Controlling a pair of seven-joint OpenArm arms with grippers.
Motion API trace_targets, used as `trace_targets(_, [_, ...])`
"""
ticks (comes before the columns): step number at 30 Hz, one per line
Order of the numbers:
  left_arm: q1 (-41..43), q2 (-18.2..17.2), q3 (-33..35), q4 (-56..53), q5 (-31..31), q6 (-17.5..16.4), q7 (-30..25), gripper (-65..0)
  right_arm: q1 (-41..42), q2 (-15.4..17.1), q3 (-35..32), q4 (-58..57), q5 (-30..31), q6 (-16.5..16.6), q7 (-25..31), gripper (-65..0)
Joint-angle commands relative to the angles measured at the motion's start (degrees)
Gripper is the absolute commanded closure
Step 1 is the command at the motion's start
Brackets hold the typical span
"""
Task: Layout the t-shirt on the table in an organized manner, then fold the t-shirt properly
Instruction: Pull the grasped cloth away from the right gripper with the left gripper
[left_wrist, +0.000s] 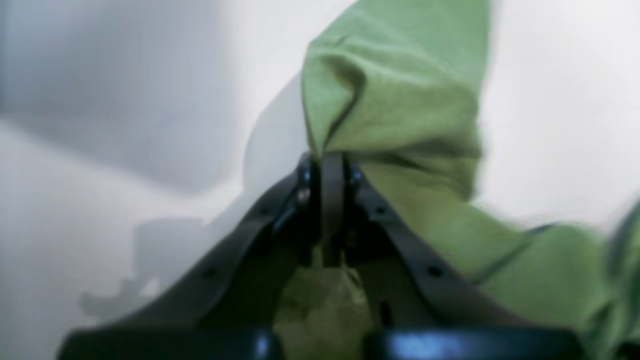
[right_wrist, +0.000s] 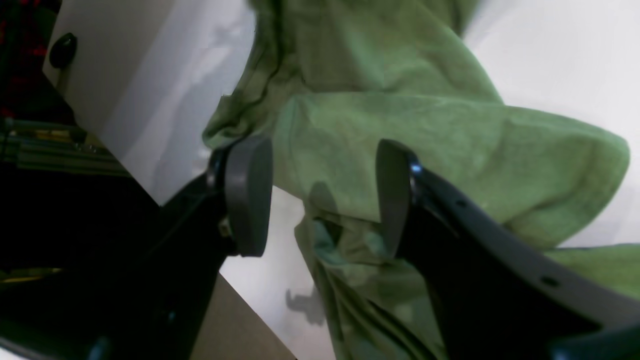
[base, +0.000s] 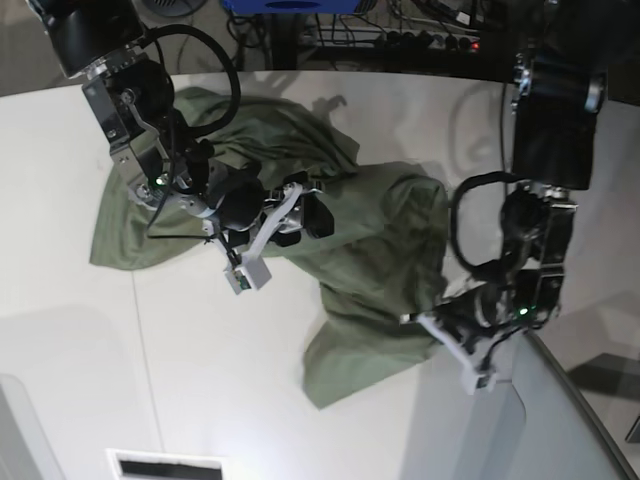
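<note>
Looking down from the base view, I have the olive-green t-shirt (base: 370, 240) lying crumpled across the middle of the white table (base: 200, 390), bunched and unevenly spread, with one lobe reaching toward the far edge and another trailing toward the near side; the left gripper (base: 425, 318) sits at the shirt's edge on that view's right, and in its own wrist view the left gripper's (left_wrist: 327, 165) jaws are pressed together on a pinch of the green cloth (left_wrist: 395, 90), which rises in a peaked fold from the fingertips with the table (left_wrist: 560, 100) pale behind it; that picture is blurred, so I cannot tell which part of the garment is caught; the right gripper (base: 300, 212) hovers over the middle of the shirt, and its wrist view shows the right gripper (right_wrist: 325, 195) spread wide, both pads (right_wrist: 247, 195) standing apart with a rounded fold of the t-shirt (right_wrist: 450, 150) behind the gap; I cannot tell whether either pad touches the fabric; the table (right_wrist: 560, 55) shows white beyond the cloth.
</note>
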Motion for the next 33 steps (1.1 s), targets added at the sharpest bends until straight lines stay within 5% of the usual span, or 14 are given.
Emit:
trace_targets(1, [-1.07,-2.07,-0.75,1.24,-0.09,0.15,-0.86,0.0,0.84,-0.05,0.24,0.81,0.56,0.65,1.1,-30.8])
trace_targets(7, [2.27,-7.78,-11.3,1.41,0.09,0.15,-0.77,0.0,1.11,-0.05,0.24,0.81,0.47,0.65,1.1,-30.8])
trace_targets(16, [2.79,-9.8,-11.82,0.88,0.09,0.15,-0.86,-0.7,1.63,-0.05,4.72,0.81,0.47,0.65,1.1,-31.2])
trace_targets(22, [2.35,-11.47,-12.44,2.99,-0.09,0.15,-0.86,-37.4,3.3,1.0,12.72,0.72,0.38,0.65,-2.15,-31.4])
trace_targets(25, [2.44,-12.44,-14.11,5.63,-0.18,0.15,-0.77,-48.1,5.77,1.18,15.45,-0.51,0.38,0.56,-6.1,-31.4])
trace_targets(27, [2.79,-12.53,-17.36,7.57,-0.27,0.15,-0.68,-49.4,7.88,1.09,16.68,-1.92,0.38,0.03,-8.39,-31.2])
trace_targets(30, [6.93,-12.7,-22.99,10.82,-0.35,-0.12,-0.6,-46.1,11.22,0.83,15.89,-4.73,0.38,-9.55,-10.32,-31.2])
trace_targets(33, [13.52,-12.7,-29.14,12.14,-0.35,-0.21,-0.86,-33.9,14.73,0.74,11.76,-8.77,0.38,-18.17,-10.15,-31.4])
